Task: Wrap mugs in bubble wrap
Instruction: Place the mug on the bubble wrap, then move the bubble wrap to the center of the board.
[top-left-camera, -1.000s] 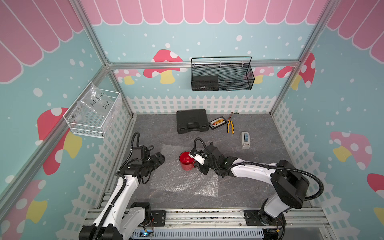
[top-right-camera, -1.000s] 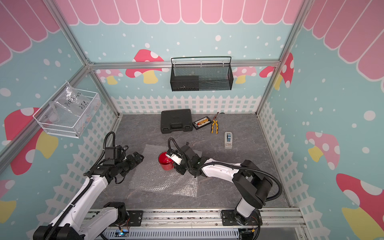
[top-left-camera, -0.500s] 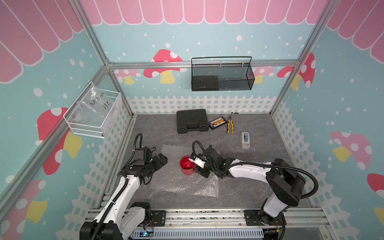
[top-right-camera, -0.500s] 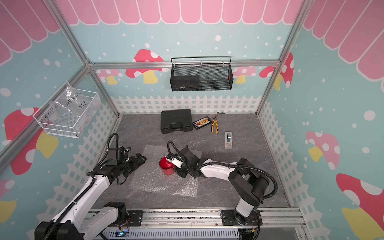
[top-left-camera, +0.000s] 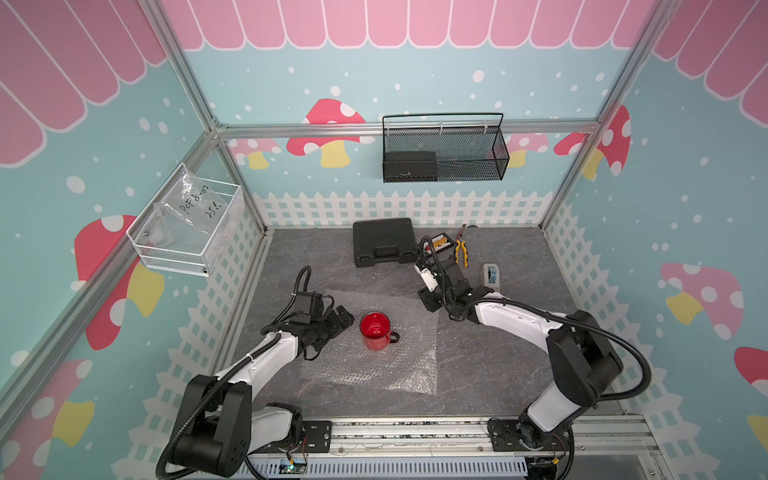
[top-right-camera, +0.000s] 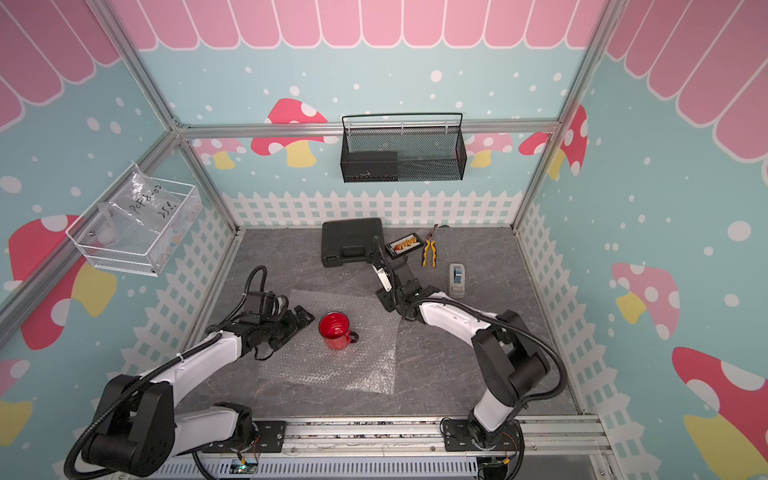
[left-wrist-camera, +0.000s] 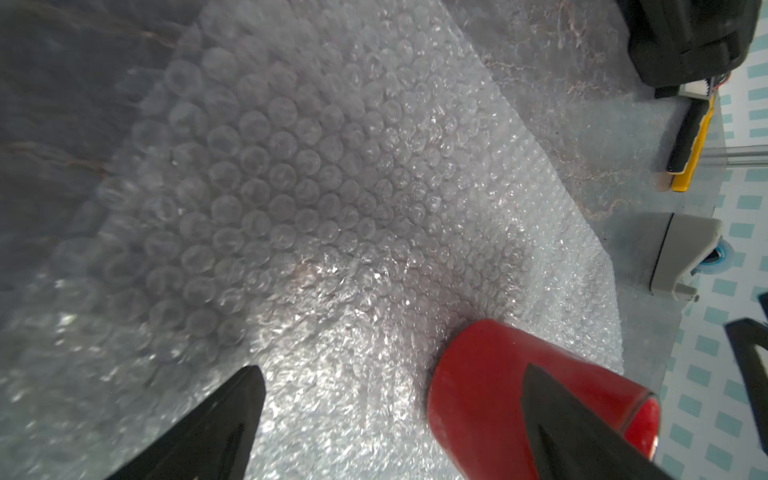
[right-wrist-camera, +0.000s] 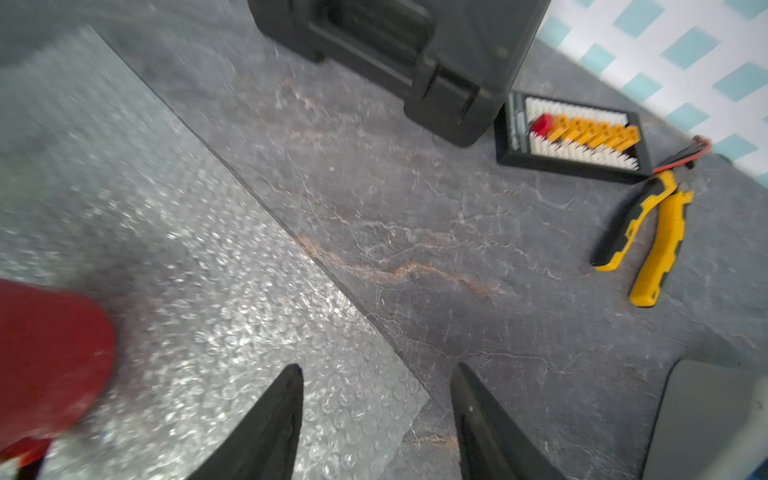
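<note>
While both pincers are hanging empty, the only writing that is showing legibly is the handwriting on one clear bag (top-left-camera: 194, 200), seemingly reading "PCF8-02" and "25" plus a letter I cannot make out. That bag is sitting in one white wire basket (top-left-camera: 172, 262) on the side wall, well apart from the left pincer (top-left-camera: 343, 320).

One red mug (top-left-camera: 375, 330) is standing upright on one sheet of bubble wrap (top-left-camera: 374, 370), just in front of the left pincer's tips. This pincer's jaws are gaping wide and gripping nothing. In its wrist view one finger (left-wrist-camera: 582, 432) is overlapping the mug; whether they are touching I cannot tell. A light glare is showing inside the mug.

Across the sheet, the right pincer (top-left-camera: 428, 300) is hovering over the wrap's far corner, well apart from the mug, with its jaws parted and nothing between them.

Beyond the right pincer, on the grey worktop (top-left-camera: 490, 365), these are lying:
- one black case (top-left-camera: 384, 241), showing no readable brand
- one connector board (top-right-camera: 402, 246), carrying a row of yellow plugs and one red; its print is too blurred to read
- one pair of yellow-handled pliers (top-right-camera: 429, 251)

Beside that pincer, one grey tape dispenser (top-right-camera: 457, 279) is standing. One black mesh basket (top-left-camera: 469, 153) is hanging on the back wall, holding one dark box (top-left-camera: 409, 164).
</note>
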